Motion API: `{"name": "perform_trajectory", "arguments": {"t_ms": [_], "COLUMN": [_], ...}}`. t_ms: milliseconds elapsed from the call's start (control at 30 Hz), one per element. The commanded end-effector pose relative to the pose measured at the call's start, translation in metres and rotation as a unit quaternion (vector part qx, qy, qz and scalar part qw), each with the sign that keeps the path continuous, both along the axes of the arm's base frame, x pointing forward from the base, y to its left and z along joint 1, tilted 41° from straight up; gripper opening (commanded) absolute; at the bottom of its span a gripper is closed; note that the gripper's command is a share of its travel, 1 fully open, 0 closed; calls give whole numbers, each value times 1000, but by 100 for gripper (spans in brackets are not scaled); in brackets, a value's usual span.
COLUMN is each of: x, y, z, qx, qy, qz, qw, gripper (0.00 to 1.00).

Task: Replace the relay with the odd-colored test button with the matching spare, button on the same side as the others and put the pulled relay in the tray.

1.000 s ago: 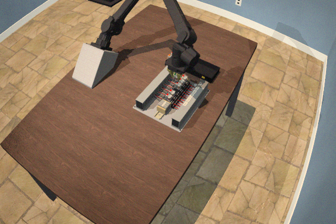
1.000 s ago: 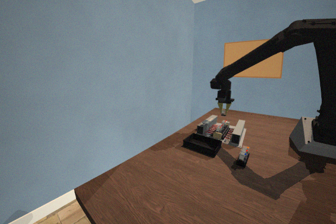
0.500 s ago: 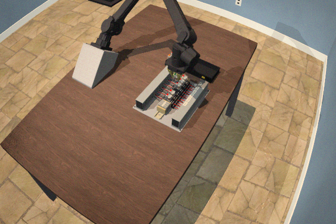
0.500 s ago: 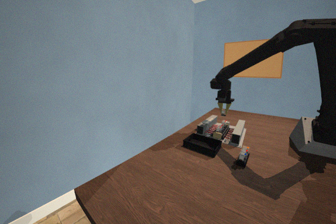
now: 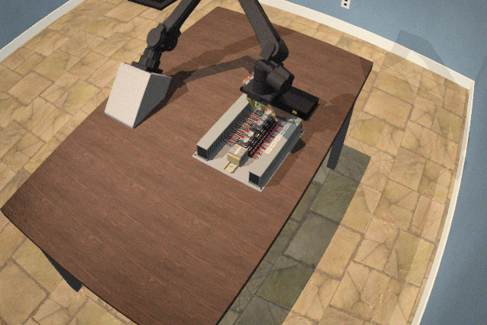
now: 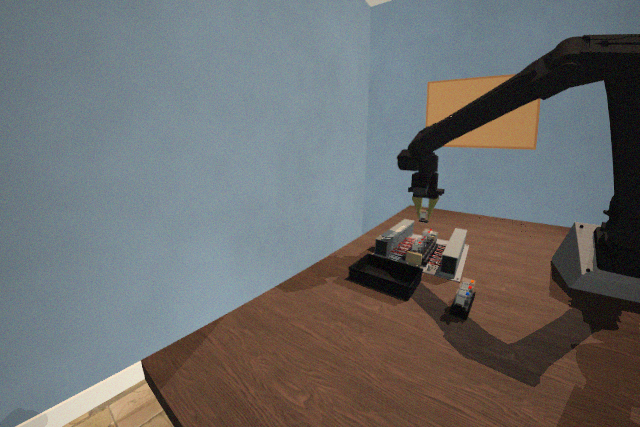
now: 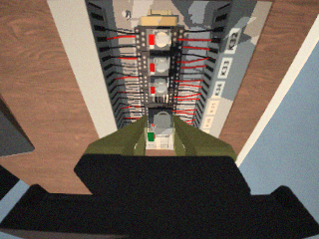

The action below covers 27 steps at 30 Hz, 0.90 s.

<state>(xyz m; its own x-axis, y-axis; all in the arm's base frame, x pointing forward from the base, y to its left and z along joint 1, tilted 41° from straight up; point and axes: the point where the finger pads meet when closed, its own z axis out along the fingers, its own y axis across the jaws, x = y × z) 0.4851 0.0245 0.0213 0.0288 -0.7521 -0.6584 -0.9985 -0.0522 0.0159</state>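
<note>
My gripper (image 5: pixel 257 106) (image 6: pixel 423 214) (image 7: pixel 159 119) is shut on a clear-topped relay with a green test button (image 7: pixel 151 136). It holds the relay above the socket row, clear of it in the exterior view. Relays with red buttons (image 7: pixel 160 40) (image 7: pixel 160 65) (image 7: pixel 159 87) stand in the row, buttons on the left in the wrist view, like the held one's. A dark gap (image 7: pixel 159 100) past them looks like an empty socket; the fingers partly hide that end. Spare relays (image 6: pixel 465 292) with orange, red and blue buttons stand in a black holder (image 6: pixel 459 311). The black tray (image 5: pixel 295 103) (image 6: pixel 385 275) looks empty.
Grey wire ducts (image 5: pixel 224 126) (image 5: pixel 277 156) (image 6: pixel 455 249) flank the row. Beige end blocks (image 5: pixel 237 154) (image 7: pixel 159 20) stand on the rail. The tray and the spare holder are beyond the row's far end in the top view.
</note>
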Motion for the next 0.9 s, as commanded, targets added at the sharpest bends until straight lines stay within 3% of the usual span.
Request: {"name": "perform_trajectory", "arguments": {"t_ms": [0,133,867], "x": [15,17,28], "y": [9,15,102], "z": [29,34,112], "qx": [-2,-2,2], "qy": [-16,-17,-21], "qz": [-4,-3,-3], "qw": [1000,1000,1000], "gripper": [0,0,0]}}
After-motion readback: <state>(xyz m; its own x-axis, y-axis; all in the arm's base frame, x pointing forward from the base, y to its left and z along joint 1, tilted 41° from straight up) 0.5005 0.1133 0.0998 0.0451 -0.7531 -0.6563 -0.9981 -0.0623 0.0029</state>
